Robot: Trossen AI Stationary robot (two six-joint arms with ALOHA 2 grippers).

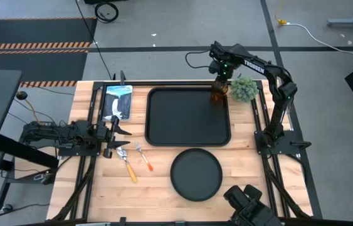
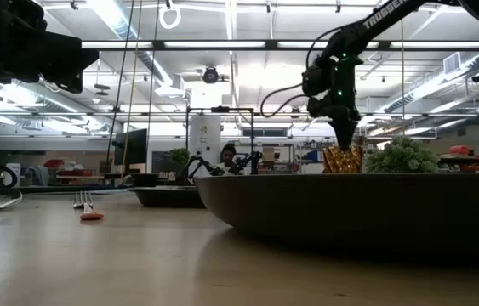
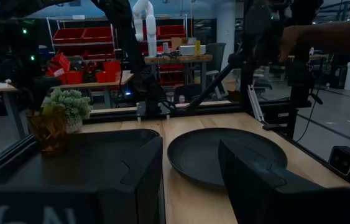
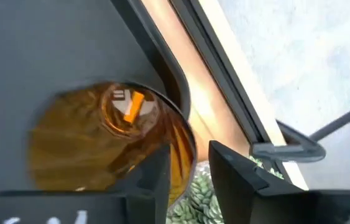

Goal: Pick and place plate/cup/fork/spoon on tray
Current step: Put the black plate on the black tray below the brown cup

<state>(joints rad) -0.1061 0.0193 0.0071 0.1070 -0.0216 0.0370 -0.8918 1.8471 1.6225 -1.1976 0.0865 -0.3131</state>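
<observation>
The amber cup (image 1: 219, 94) stands upright in the far right corner of the black tray (image 1: 182, 125); it also shows in the left wrist view (image 3: 47, 130). My right gripper (image 4: 190, 155) points down over it, slightly open, with one finger inside the cup and one outside. The round black plate (image 1: 196, 174) lies on the table near the front edge. The fork (image 1: 143, 157) and the spoon (image 1: 126, 163) lie on the table left of the plate. My left gripper (image 1: 125, 138) is open and empty at the table's left, beside the spoon. My right gripper straddles the cup's wall at the rim (image 4: 192, 146) on the cup's right side, from above, pointing down. A gap shows between the outer finger (image 4: 237, 174) and the wall. Whether the inner finger (image 4: 159, 177) touches the glass, I cannot tell.
A small green potted plant (image 1: 244, 89) stands just off the tray's far right corner, close to the cup. A blue and white packet (image 1: 118, 100) lies at the far left. A person (image 2: 228, 155) sits in the room behind the table.
</observation>
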